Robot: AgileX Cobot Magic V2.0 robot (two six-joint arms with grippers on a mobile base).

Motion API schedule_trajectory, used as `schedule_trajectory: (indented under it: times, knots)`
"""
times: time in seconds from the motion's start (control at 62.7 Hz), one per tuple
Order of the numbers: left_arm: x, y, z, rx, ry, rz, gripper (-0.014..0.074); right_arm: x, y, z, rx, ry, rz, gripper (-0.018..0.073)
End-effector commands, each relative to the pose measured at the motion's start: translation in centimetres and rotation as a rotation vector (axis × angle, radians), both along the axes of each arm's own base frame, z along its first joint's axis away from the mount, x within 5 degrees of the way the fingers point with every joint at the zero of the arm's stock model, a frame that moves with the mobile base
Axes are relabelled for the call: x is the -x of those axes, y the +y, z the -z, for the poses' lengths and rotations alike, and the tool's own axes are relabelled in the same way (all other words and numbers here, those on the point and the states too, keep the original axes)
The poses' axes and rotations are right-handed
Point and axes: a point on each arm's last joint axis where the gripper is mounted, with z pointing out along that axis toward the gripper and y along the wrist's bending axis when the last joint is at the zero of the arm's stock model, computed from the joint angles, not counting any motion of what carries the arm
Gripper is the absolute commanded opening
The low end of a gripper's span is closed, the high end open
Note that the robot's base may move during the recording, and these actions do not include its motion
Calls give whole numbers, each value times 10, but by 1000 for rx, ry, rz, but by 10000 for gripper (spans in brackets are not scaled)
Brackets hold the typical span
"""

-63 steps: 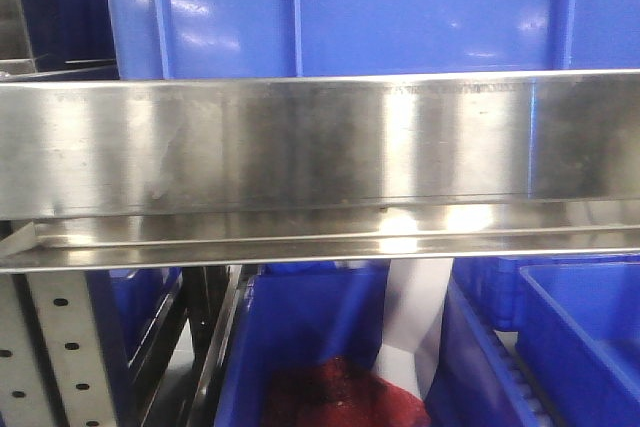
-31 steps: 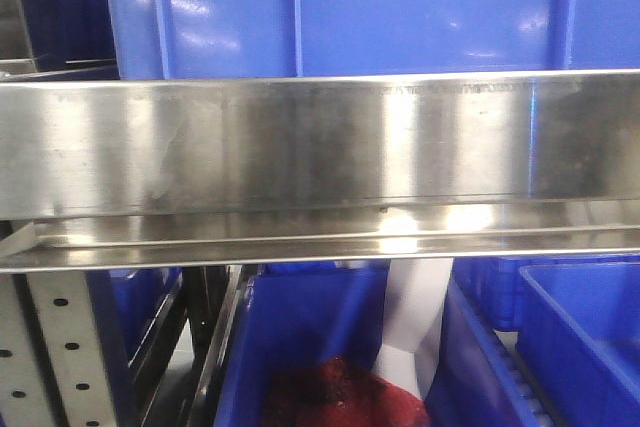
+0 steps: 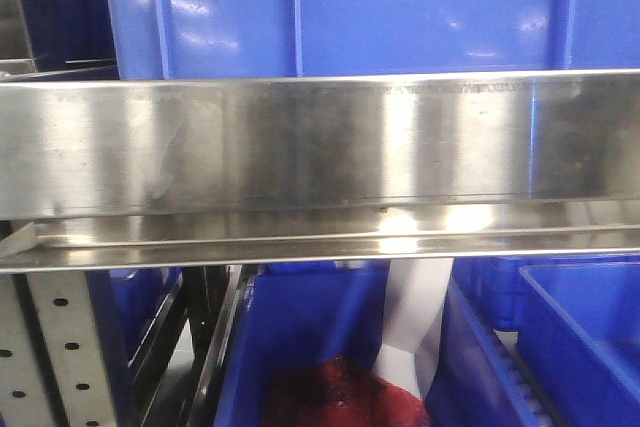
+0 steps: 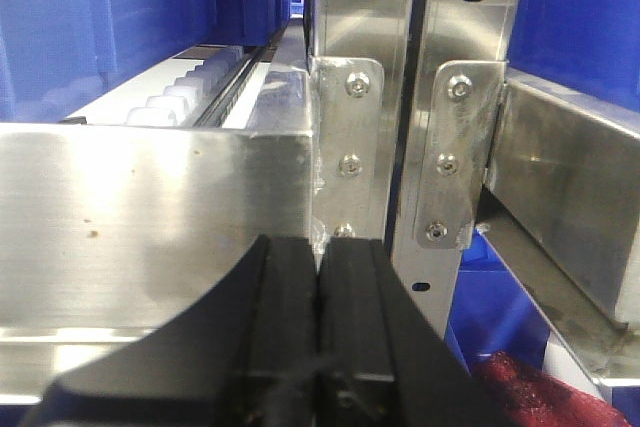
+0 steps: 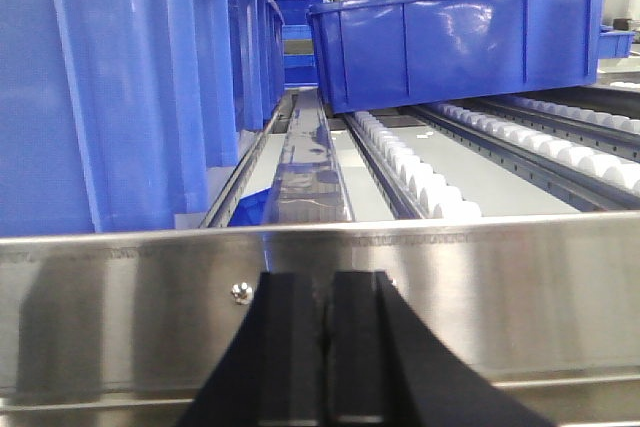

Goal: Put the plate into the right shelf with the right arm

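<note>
No plate shows in any view. The stainless-steel shelf fills the front view, with its flat rail (image 3: pixel 320 142) running across the middle. My right gripper (image 5: pixel 328 282) is shut and empty, its tips close in front of a shelf rail (image 5: pixel 500 287). My left gripper (image 4: pixel 320 247) is shut and empty, close to a shelf rail (image 4: pixel 150 217) beside the perforated uprights (image 4: pixel 365 77). Neither arm shows in the front view.
Large blue bins stand above (image 3: pixel 340 7) and below (image 3: pixel 580 337) the rail; one lower bin holds something dark red (image 3: pixel 335 397). In the right wrist view a blue bin (image 5: pixel 460 37) sits tilted on white roller tracks (image 5: pixel 420 177), with a tall bin (image 5: pixel 110 87) at left.
</note>
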Motion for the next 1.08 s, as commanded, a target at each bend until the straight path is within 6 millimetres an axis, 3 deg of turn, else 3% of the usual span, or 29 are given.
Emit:
schedule_trajectory:
  times: [0.0,1.068]
  knots:
    - [0,0,-5,14,-82,-4,-47,2,0,-10,20,-99,5,56]
    - [0,0,-5,14,-82,-4,-47,2,0,-10,44,-99,8,56]
